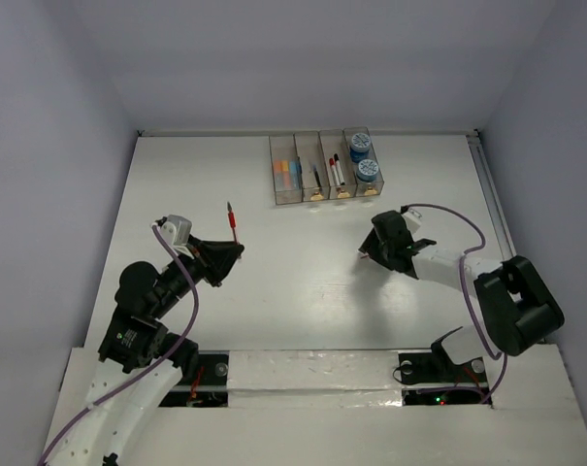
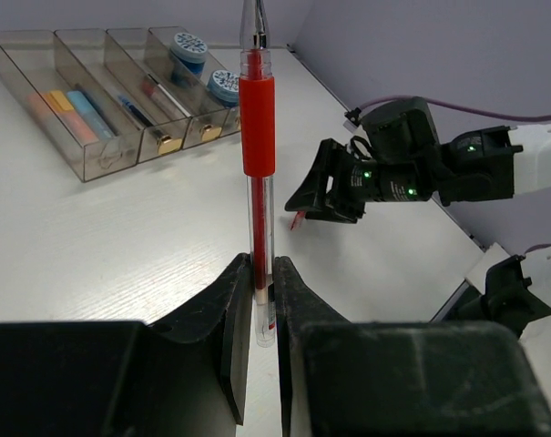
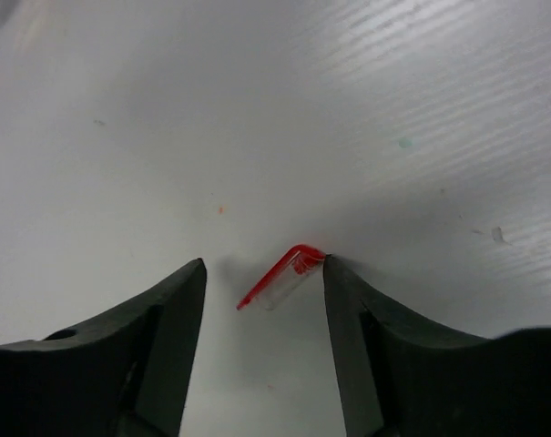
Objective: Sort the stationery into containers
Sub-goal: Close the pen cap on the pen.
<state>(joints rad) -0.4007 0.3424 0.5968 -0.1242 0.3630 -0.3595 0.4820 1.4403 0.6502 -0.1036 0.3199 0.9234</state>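
Observation:
My left gripper point(image 1: 237, 249) point(image 2: 262, 273) is shut on the lower end of a red pen point(image 1: 232, 220) point(image 2: 257, 127), uncapped, which sticks out beyond the fingers above the table. My right gripper point(image 1: 365, 254) point(image 3: 264, 269) is open and low over the table, around the pen's clear red cap point(image 3: 282, 273). The cap lies on the table and touches the right fingertip point(image 3: 337, 273). The four joined containers point(image 1: 273, 175) point(image 2: 95, 168) stand at the back. They hold orange and blue sticks point(image 1: 286, 173), pens point(image 1: 337, 170), two blue-white rolls point(image 1: 359, 146) and small erasers.
The right arm's purple cable point(image 1: 463, 267) loops over the table at the right. In the left wrist view the right gripper point(image 2: 307, 202) hangs over the cap point(image 2: 298, 218), right of the pen. A raised white ledge point(image 1: 312, 374) runs along the near edge.

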